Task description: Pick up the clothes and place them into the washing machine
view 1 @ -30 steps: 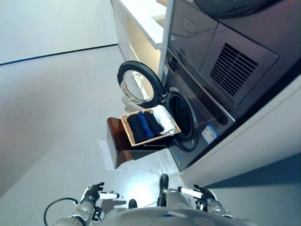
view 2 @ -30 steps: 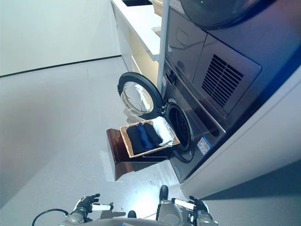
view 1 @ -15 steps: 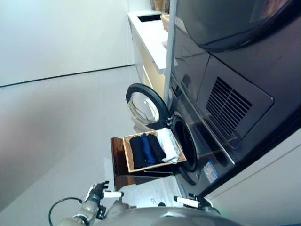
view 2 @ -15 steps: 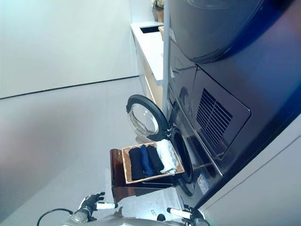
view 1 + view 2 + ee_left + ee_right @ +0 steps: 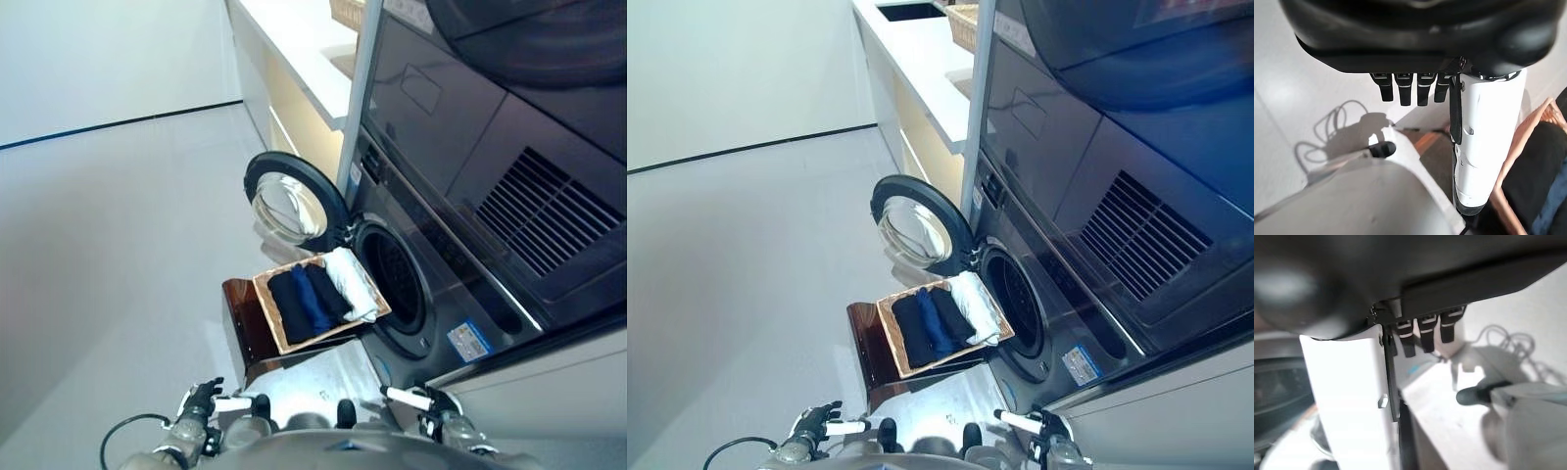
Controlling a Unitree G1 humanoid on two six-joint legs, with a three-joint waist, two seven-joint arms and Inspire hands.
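A shallow wicker basket (image 5: 279,338) rests on a low dark brown box (image 5: 240,328) in front of the washing machine (image 5: 460,274). It holds folded clothes side by side: black and blue ones (image 5: 306,300) and a white one (image 5: 353,282) nearest the drum. The round door (image 5: 289,206) stands open and the drum opening (image 5: 394,279) is dark. My left hand (image 5: 201,401) and right hand (image 5: 431,403) hang low, well short of the basket, both open and empty. The left wrist view shows the thumb's white cover (image 5: 1488,142) and the basket's clothes (image 5: 1540,164) beyond it.
A second machine with a vent grille (image 5: 549,211) is stacked above the washer. A white counter (image 5: 921,59) with a sink and a small wicker basket (image 5: 965,20) runs along the wall behind the door. Grey floor (image 5: 118,245) spreads to the left.
The whole picture has shifted, so the camera moved. The basket, the clothes and the door stand as before. Both hands stay low and empty.
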